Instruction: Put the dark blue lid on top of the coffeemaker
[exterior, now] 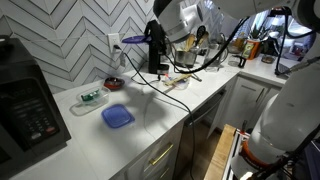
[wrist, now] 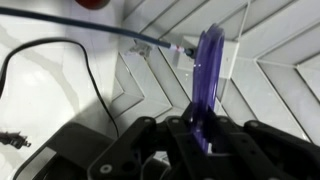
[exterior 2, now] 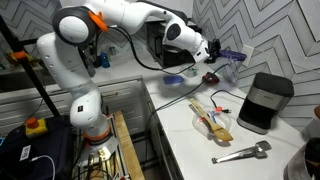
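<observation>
Dark blue lid (exterior: 133, 40) is up in the jaws, not yet on the coffeemaker (exterior: 157, 52).
I have the jaws clamped on the lid, which stands on edge between them in the wrist view. It hangs in the air above the table (exterior: 150, 110), near the coffeemaker and short of its top, close to the tiled wall. The pickup looks done to me. What I judge is left: carry it over the machine, turn it flat, set it down, let go. The blue lid (exterior: 117, 117) lies on the table, well apart.
</observation>
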Controlling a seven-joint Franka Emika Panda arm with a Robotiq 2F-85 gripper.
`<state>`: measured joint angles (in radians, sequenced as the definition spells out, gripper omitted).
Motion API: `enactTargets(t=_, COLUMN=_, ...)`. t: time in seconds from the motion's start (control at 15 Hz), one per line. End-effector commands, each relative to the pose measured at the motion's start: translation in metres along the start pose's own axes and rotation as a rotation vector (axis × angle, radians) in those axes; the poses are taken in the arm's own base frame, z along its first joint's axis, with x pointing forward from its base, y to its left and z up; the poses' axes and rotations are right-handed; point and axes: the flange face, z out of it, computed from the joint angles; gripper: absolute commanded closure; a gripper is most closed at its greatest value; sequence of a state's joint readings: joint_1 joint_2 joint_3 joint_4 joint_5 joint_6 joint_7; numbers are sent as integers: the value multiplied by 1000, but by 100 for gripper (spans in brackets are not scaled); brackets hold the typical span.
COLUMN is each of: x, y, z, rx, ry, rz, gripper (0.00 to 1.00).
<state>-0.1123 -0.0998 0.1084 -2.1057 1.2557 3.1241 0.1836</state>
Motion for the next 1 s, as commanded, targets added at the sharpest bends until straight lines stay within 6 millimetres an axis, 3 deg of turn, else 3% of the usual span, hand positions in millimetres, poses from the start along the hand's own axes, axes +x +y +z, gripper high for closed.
enactTargets(t=0.0, x=41, y=2, z=-65, rx=80, ry=123, rz=147, gripper=98)
enactTargets(t=0.27, x=78, y=-9, z=-96, rx=153, ry=284, rz=304, gripper=98)
enactTargets(t=0.33, x=70, y=-12, z=-88, rx=143, ry=228, rz=250, gripper=98)
enactTargets(t=0.4, x=73, y=-13, z=-92, rx=150, ry=240, rz=255, gripper=91)
enactTargets(t=0.47, x=73, y=-13, z=-92, rx=150, ry=239, rz=254, gripper=91)
enactTargets(t=0.53, x=71, y=-13, z=-90, rx=148, ry=236, rz=252, gripper=98)
enactTargets(t=0.93, x=79, y=14, z=-49, rx=39, ry=610, rz=224, gripper=98)
